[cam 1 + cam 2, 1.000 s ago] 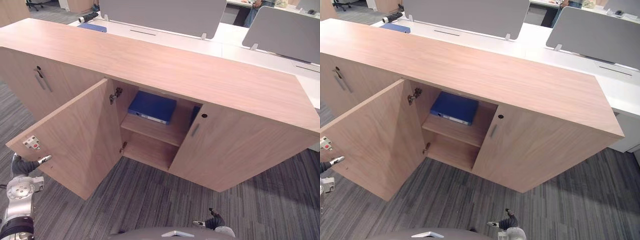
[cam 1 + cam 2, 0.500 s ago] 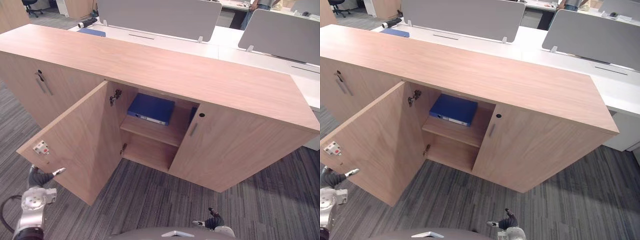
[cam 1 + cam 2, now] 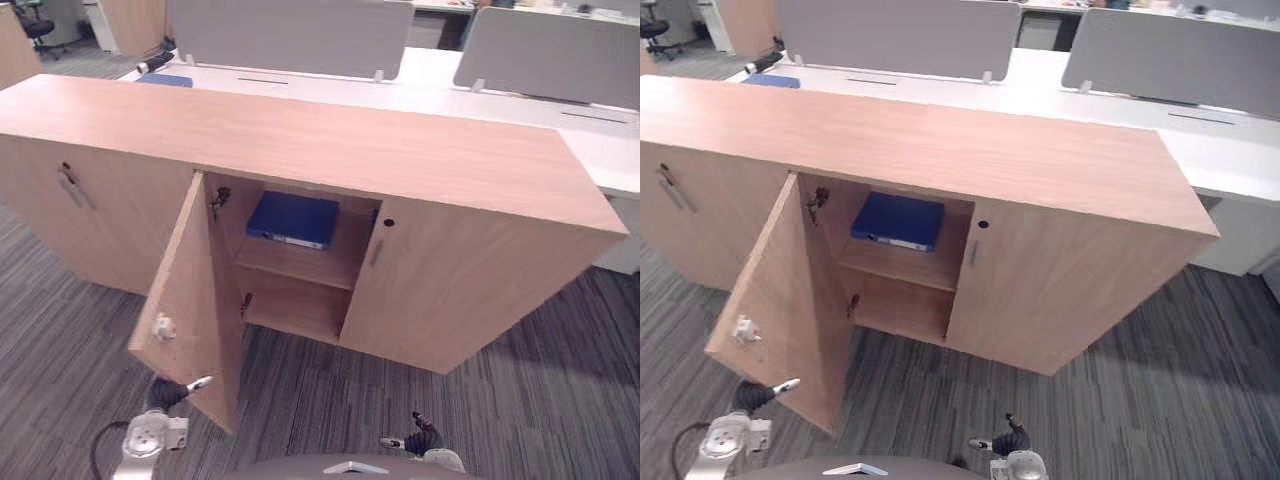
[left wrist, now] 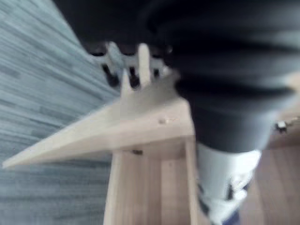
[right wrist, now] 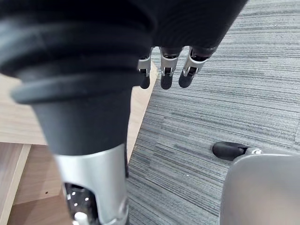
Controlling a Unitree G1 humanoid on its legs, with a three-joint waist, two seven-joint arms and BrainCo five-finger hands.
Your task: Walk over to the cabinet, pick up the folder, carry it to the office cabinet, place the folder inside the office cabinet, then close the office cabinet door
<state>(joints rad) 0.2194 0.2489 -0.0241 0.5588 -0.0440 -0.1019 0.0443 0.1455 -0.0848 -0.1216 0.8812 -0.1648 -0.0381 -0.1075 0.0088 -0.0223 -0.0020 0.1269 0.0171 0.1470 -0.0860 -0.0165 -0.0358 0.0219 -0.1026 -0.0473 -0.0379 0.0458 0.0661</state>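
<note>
The blue folder (image 3: 292,220) lies flat on the upper shelf inside the wooden office cabinet (image 3: 300,140). The cabinet's left door (image 3: 190,310) stands about half open, edge toward me. My left hand (image 3: 168,394) is low by that door's outer face, near its bottom corner, with straight fingers (image 4: 138,65) against the wood. My right hand (image 3: 420,440) hangs at the bottom of the eye views over the carpet, with relaxed fingers (image 5: 164,70) holding nothing.
The cabinet's right door (image 3: 460,290) is closed, as is another door with a handle (image 3: 70,185) at the far left. White desks (image 3: 420,75) with grey dividers stand behind the cabinet. Striped grey carpet (image 3: 560,400) covers the floor in front.
The open door has swung from wide open toward the cabinet. My left hand has moved right along with it. The camera has shifted a little.
</note>
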